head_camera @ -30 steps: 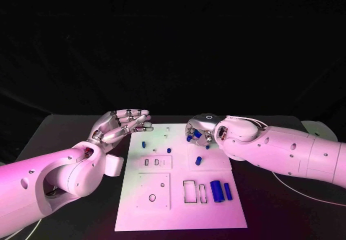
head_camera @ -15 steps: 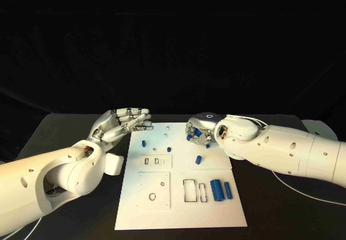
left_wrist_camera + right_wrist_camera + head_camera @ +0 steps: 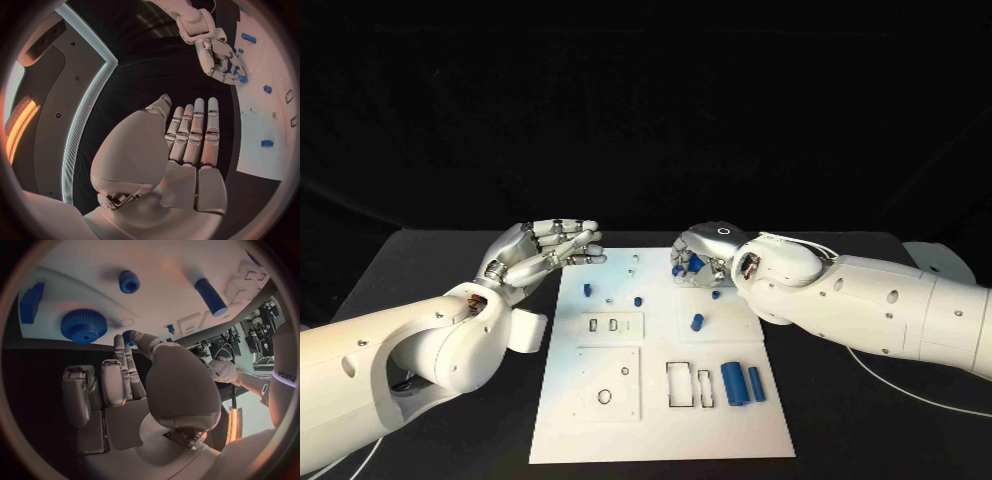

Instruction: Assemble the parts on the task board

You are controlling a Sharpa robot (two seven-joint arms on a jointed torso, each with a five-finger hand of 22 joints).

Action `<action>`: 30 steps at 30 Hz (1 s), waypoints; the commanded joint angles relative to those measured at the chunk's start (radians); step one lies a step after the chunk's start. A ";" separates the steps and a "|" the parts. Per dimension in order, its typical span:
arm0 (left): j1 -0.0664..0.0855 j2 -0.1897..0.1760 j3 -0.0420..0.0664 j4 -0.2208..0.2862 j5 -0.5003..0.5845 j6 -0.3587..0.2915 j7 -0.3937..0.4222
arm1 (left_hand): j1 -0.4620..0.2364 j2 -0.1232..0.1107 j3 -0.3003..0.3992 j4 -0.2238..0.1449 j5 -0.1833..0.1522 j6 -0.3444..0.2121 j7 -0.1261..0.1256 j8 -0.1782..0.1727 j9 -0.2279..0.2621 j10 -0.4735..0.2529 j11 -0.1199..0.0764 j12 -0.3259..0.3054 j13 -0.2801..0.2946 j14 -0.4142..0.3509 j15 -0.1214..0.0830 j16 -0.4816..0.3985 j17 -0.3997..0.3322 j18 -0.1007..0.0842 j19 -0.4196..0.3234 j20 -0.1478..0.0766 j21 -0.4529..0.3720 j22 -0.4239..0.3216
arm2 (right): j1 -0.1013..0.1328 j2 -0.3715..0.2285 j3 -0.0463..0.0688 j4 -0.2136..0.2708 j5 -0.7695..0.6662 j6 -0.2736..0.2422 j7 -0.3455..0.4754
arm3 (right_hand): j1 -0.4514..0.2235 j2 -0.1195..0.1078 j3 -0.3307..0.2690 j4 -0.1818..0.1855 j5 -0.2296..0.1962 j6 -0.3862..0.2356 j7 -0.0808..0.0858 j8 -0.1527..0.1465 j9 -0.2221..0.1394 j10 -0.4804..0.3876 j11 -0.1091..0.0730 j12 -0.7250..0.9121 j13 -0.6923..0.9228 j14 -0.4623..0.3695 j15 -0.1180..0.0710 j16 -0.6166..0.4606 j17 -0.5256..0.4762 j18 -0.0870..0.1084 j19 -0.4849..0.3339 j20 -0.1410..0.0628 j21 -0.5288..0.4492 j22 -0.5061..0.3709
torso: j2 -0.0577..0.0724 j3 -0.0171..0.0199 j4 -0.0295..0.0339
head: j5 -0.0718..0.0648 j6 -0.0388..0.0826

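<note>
Head view: right hand (image 3: 701,262) fingers pinched a small gear (image 3: 129,335) at the board's (image 3: 661,420) one o'clock; left hand (image 3: 542,252) fingers apart. Lowering squarely seemed best.

Robotics lab or test cell, staged for recording. Black table (image 3: 416,255) against black backdrop curtain (image 3: 646,100). White task board (image 3: 661,400) with cut-out slots at centre. Wrist views: dark wall panels with glowing light strips (image 3: 87,107), orange lamp (image 3: 15,127), cables and equipment racks (image 3: 259,315) at the rim.
</note>
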 commanded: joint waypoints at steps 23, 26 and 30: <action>0.001 0.005 0.001 0.000 0.000 0.014 0.003 | -0.006 -0.006 0.010 -0.001 0.003 -0.009 0.023 -0.006 -0.002 -0.001 0.008 -0.005 0.000 -0.003 0.002 -0.003 0.002 0.013 0.007 0.001 -0.002 -0.002 | 0.004 0.085 0.004 -0.045 0.003 -0.156 -0.061 | -0.004 0.008 0.001 0.006 -0.006 0.003 -0.006 0.018 0.045 0.004 0.001 0.002 0.003 0.038 -0.010 0.006 -0.003 -0.014 0.042 -0.005 0.004 0.167 | 0.006 -0.0011 0.0024 | 0.009 0.020; 0.002 0.006 0.001 0.001 0.000 0.014 0.004 | -0.006 -0.006 0.010 -0.001 0.003 -0.009 0.023 -0.006 -0.002 -0.001 0.008 -0.005 0.000 -0.003 0.002 -0.003 0.002 0.013 0.007 0.001 -0.002 -0.002 | 0.004 0.105 0.004 -0.061 0.003 -0.161 -0.059 | -0.004 0.008 0.001 0.006 -0.006 0.003 -0.006 0.018 0.045 0.004 0.001 0.002 0.003 0.038 -0.010 0.006 -0.003 -0.014 0.042 -0.005 0.004 0.167 | 0.006 -0.0011 0.0025 | 0.008 0.020; 0.004 0.005 0.001 0.005 0.000 0.014 0.004 | -0.006 -0.006 0.010 -0.001 0.003 -0.009 0.023 -0.006 -0.002 -0.001 0.008 -0.005 0.000 -0.003 0.002 -0.003 0.002 0.013 0.007 0.001 -0.002 -0.002 | 0.003 0.125 0.004 -0.076 0.003 -0.161 -0.057 | -0.006 0.008 0.002 0.007 -0.005 0.001 -0.005 0.017 0.046 0.003 0.001 0.001 0.003 0.038 -0.010 0.007 -0.002 -0.014 0.043 -0.005 0.004 0.169 | 0.009 -0.0013 0.0023 | 0.010 0.022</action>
